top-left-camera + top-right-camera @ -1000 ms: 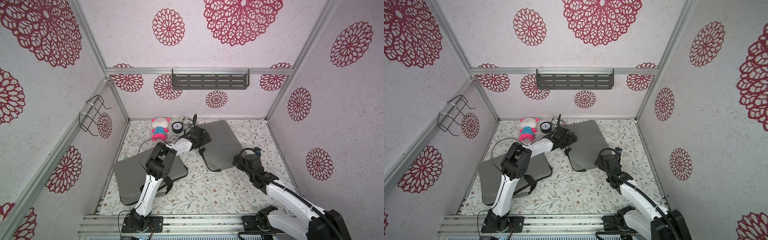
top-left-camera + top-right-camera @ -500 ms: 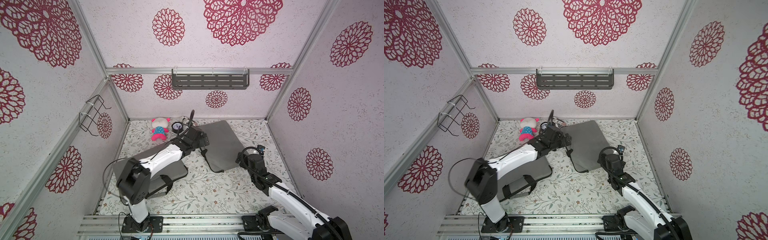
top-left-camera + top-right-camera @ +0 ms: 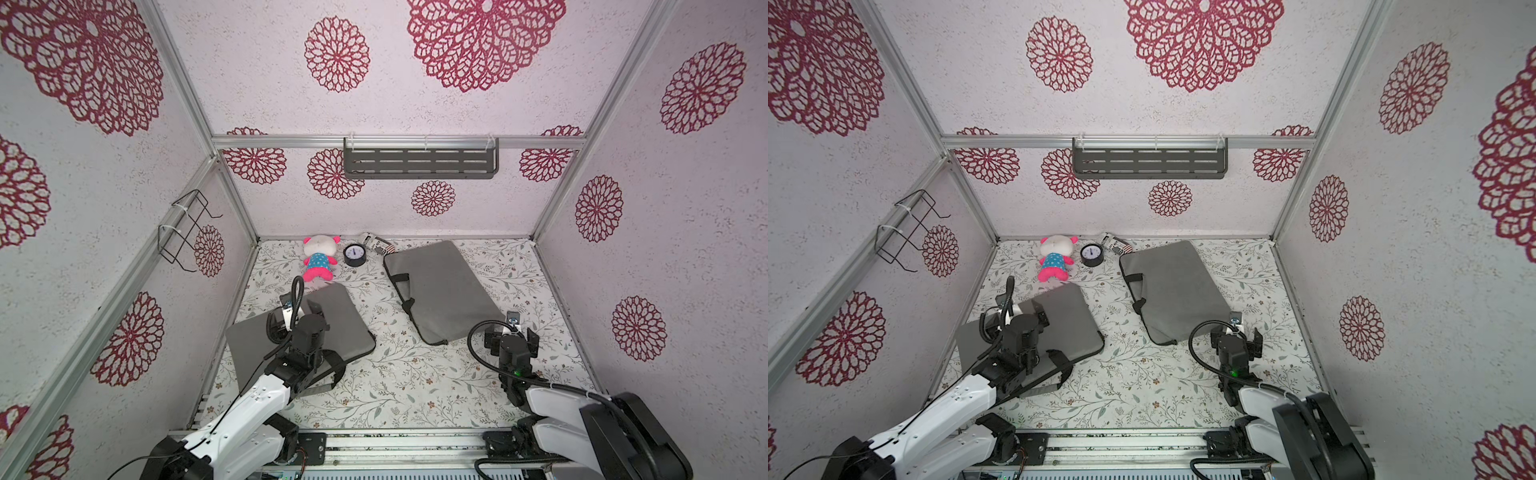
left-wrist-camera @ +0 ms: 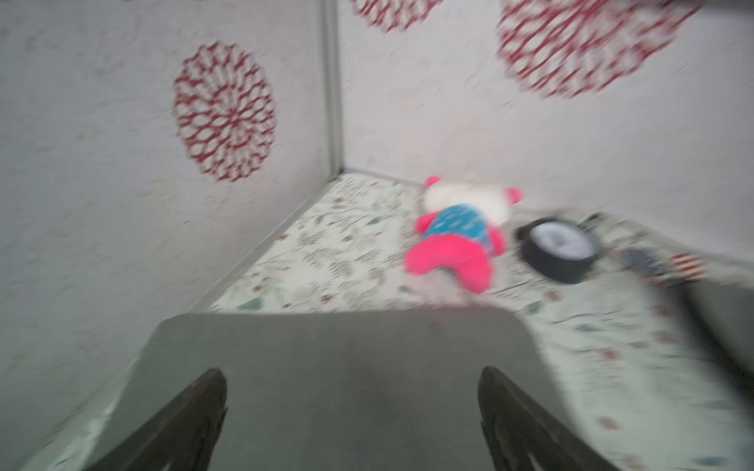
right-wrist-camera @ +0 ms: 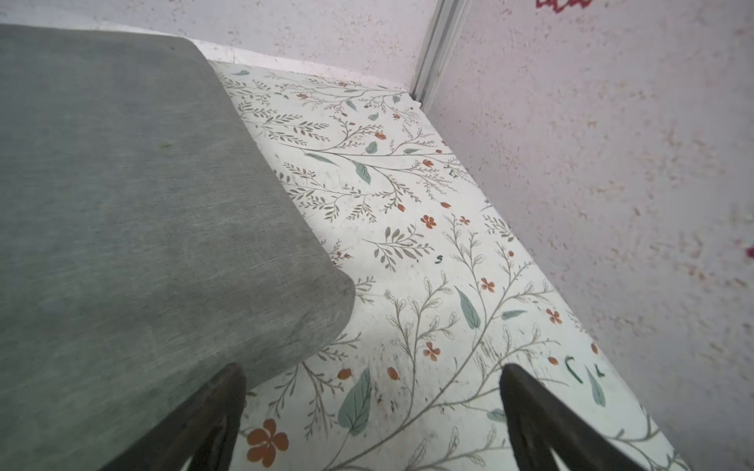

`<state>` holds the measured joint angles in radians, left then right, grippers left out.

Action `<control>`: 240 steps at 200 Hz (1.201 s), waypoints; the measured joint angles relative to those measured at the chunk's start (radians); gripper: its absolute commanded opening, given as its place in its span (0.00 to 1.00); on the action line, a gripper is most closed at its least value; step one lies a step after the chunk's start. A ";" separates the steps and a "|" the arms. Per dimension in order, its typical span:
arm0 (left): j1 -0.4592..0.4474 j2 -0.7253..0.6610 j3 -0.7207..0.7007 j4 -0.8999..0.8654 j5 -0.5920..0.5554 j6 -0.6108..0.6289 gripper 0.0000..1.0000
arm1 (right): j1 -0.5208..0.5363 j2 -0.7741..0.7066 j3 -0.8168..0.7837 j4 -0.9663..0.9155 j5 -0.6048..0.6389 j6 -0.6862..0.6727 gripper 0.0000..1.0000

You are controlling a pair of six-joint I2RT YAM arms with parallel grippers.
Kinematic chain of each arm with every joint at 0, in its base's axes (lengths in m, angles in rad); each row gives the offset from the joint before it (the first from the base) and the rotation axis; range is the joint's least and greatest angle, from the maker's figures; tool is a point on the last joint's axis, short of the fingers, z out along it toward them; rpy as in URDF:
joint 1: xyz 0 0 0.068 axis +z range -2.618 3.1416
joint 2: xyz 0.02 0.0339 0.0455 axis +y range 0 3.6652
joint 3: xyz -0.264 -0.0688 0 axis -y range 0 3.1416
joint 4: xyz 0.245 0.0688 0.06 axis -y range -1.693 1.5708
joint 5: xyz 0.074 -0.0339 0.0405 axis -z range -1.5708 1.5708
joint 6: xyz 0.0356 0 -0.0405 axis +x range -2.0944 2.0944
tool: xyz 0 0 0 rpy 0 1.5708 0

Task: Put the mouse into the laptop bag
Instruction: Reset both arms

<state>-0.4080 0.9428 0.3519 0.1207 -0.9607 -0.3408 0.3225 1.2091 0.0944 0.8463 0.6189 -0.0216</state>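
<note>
Two grey laptop bags lie on the floral floor. One (image 3: 440,291), with dark handles, is right of centre; the other (image 3: 340,324), with a black strap, is at the near left. The mouse is out of view in every view. My left gripper (image 3: 300,305) hovers open over the left bag (image 4: 347,359), nothing between its fingers. My right gripper (image 3: 512,332) stands open above the floor, just off the near right corner of the right bag (image 5: 122,204), and it is empty too.
A pink and blue plush toy (image 3: 319,257), a round black dial (image 3: 354,254) and a small flag-printed item (image 3: 378,244) lie along the back wall. A grey shelf (image 3: 419,163) hangs on the back wall, a wire rack (image 3: 187,230) on the left wall.
My left arm has pulled back from the far edge of the right bag to above the near left bag. The right arm has drawn back a little toward the front. Both grippers stayed open.
</note>
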 measured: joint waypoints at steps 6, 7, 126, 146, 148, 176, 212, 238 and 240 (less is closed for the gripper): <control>0.029 -0.014 -0.023 0.005 -0.003 0.029 0.98 | -0.003 0.025 0.001 0.050 -0.008 -0.023 0.99; 0.032 -0.016 -0.026 0.008 -0.003 0.032 0.98 | -0.004 0.028 0.001 0.056 -0.010 -0.025 0.99; 0.464 0.643 -0.133 1.045 0.472 0.171 0.98 | -0.261 0.344 0.152 0.378 -0.313 -0.003 0.99; 0.483 0.625 -0.039 0.896 0.508 0.153 0.98 | -0.263 0.343 0.151 0.356 -0.328 0.005 0.99; 0.484 0.624 -0.031 0.890 0.507 0.153 0.98 | -0.264 0.343 0.151 0.355 -0.329 0.005 0.99; 0.484 0.616 0.061 0.868 0.505 0.154 0.98 | -0.264 0.343 0.151 0.341 -0.336 0.007 0.99; 0.483 0.615 0.053 0.826 0.507 0.154 0.98 | -0.264 0.343 0.151 0.333 -0.337 0.007 0.99; 0.483 0.615 0.052 0.821 0.507 0.154 0.98 | -0.264 0.343 0.151 0.328 -0.337 0.008 0.99; 0.483 0.615 0.052 0.821 0.507 0.154 0.98 | -0.264 0.343 0.151 0.328 -0.337 0.008 0.99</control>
<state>0.0746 1.5581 0.4042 0.9417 -0.4541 -0.1864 0.0586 1.5517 0.2455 1.1744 0.2821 -0.0139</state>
